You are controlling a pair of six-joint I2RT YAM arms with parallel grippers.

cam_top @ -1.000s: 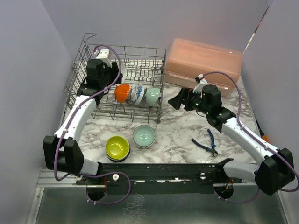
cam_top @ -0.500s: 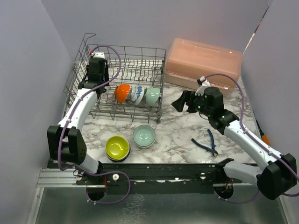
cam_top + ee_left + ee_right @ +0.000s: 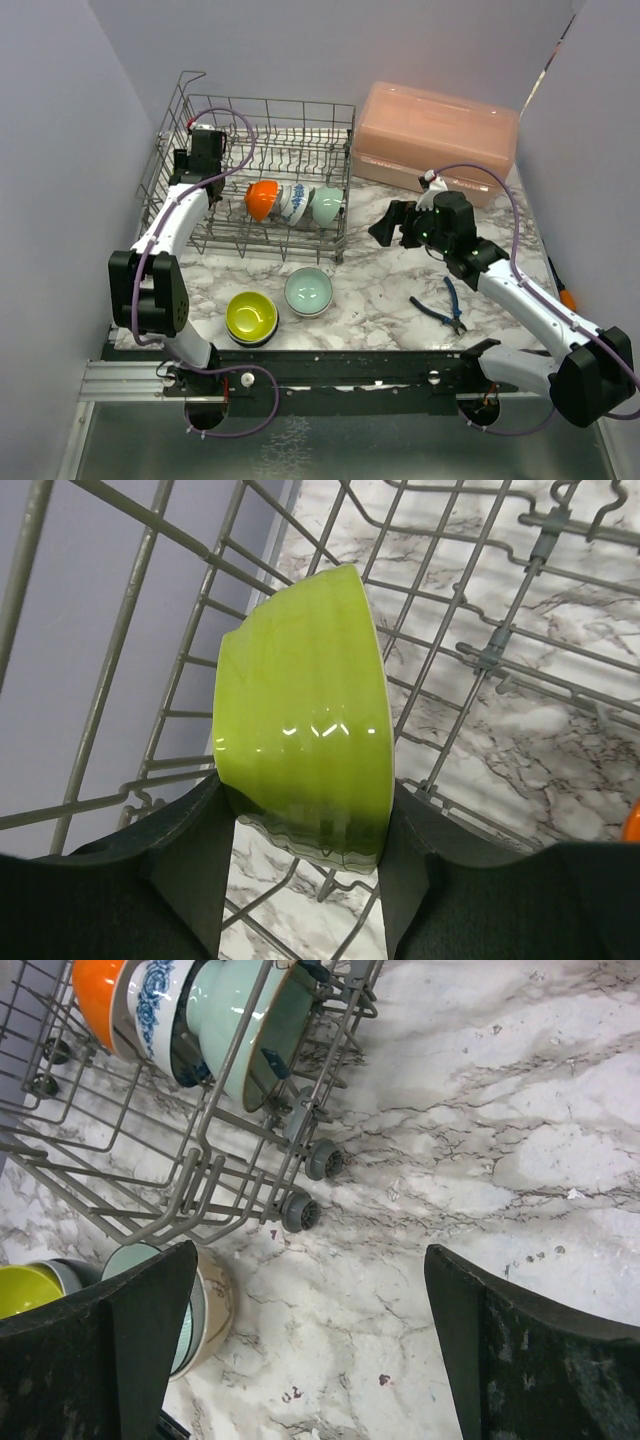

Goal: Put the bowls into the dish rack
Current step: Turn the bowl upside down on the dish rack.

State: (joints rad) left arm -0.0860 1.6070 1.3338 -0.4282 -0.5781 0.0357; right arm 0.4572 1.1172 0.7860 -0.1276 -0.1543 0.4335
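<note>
- Marble-look counter [image 3: 380, 280] with plain lavender walls around it, grey wire dish rack [image 3: 300, 130] at the far left, pink lidded box [image 3: 435, 130] at the far right.
- Left fingers [image 3: 195, 880] are inside the rack at its left side, pinching a lime-green bowl [image 3: 300, 710] by its sides. The bowl is turned on edge just above the wire floor, close to the rack's left wall. Can't tell if it touches the wires.
- Three bowls stand on edge in a row near the rack's near side: orange bowl [image 3: 262, 200], blue-patterned bowl [image 3: 291, 203], pale teal bowl [image 3: 327, 205], each touching the next.
- On the counter just near of the rack: a teal-inside bowl [image 3: 308, 291] and, to its left, a yellow bowl [image 3: 251, 315] stacked on a darker one.
- Right fingers [image 3: 130, 1330] are spread wide with nothing between them, hovering over bare counter right of the rack.
- Blue-handled pliers [image 3: 445, 305] lie on the right of the counter.
</note>
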